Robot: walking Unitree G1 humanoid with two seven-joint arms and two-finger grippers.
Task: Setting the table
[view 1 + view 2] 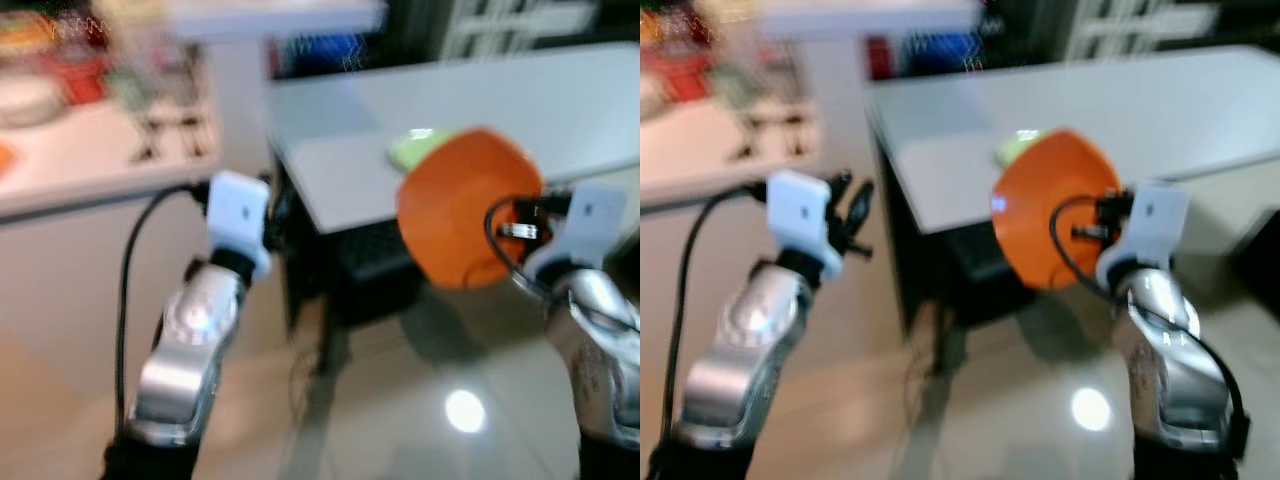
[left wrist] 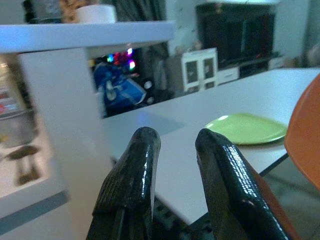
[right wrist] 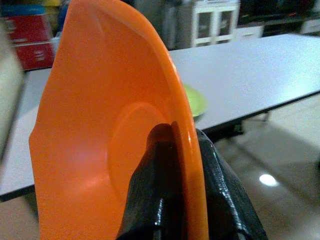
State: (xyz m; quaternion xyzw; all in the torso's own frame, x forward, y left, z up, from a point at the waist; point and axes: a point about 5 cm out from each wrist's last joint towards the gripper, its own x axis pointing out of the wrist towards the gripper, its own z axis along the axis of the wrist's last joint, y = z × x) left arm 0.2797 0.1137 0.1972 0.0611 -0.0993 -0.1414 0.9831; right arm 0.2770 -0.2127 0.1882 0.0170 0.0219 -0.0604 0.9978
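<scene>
Nearest to us, both silver arms rise from the lower edge of the head views, which are blurred. We note the right hand point(image 3: 172, 200) pinching the rim of an orange plate point(image 1: 465, 205): one black finger lies inside the dish, the other presses against its back, with the rim between them. We record the plate as held on edge, tilted nearly upright, in the air just before the near edge of the grey bench point(image 1: 450, 110), above the glossy floor point(image 1: 420, 420).

On the bench, we find a green plate point(image 2: 247, 129) lying flat near that edge, partly hidden behind the orange one in the head views. In the left wrist view the orange plate enters at the side, apart from the green one.

We observe the left hand point(image 2: 175, 150) raised at the robot's left, holding nothing, its two fingers spread with a gap between them, pointing toward the bench. A black cable point(image 1: 135, 250) loops from its wrist.

To the left we note a white counter point(image 1: 90, 160) carrying blurred items, among them something red and dark utensils; we cannot tell more. Beyond the bench, blue and red things stand under a white shelf point(image 2: 90, 35), and a white cabinet point(image 2: 200, 67) stands farther back.
</scene>
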